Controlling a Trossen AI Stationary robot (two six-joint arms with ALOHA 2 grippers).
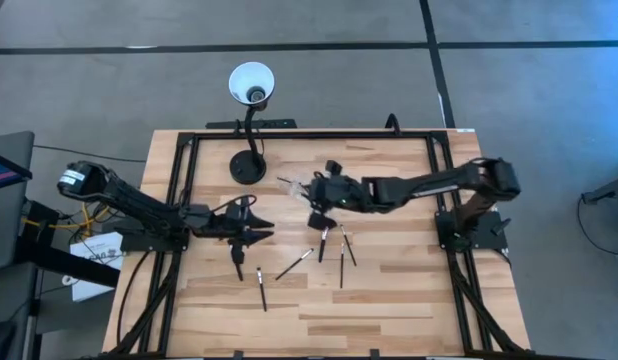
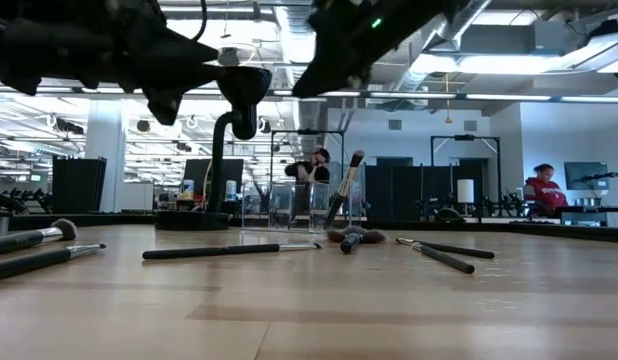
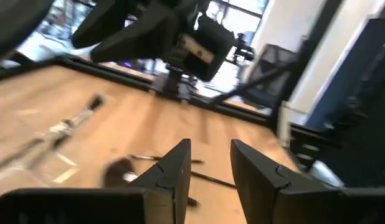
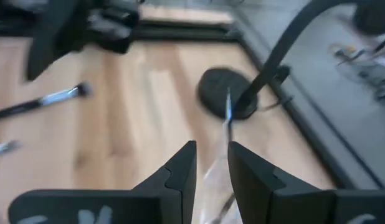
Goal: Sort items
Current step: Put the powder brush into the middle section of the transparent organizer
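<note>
Wooden counter point(image 1: 389, 300) carries brushes point(image 1: 341, 262) scattered at centre, long axes mostly running 12 to 6 o'clock. Left gripper point(image 1: 251, 233) fingers are parted, empty. Right gripper point(image 1: 315, 192) fingers are narrowly parted, hold undetermined.

A: What is seen on the table point(image 1: 389, 300)?
B: A lamp point(image 1: 250, 85) is stood at the far edge, its shade turned upward; a clear holder point(image 1: 294, 186) is stood near its base.
A: And beyond?
B: Two people point(image 2: 542, 187) are seen in the room.
</note>
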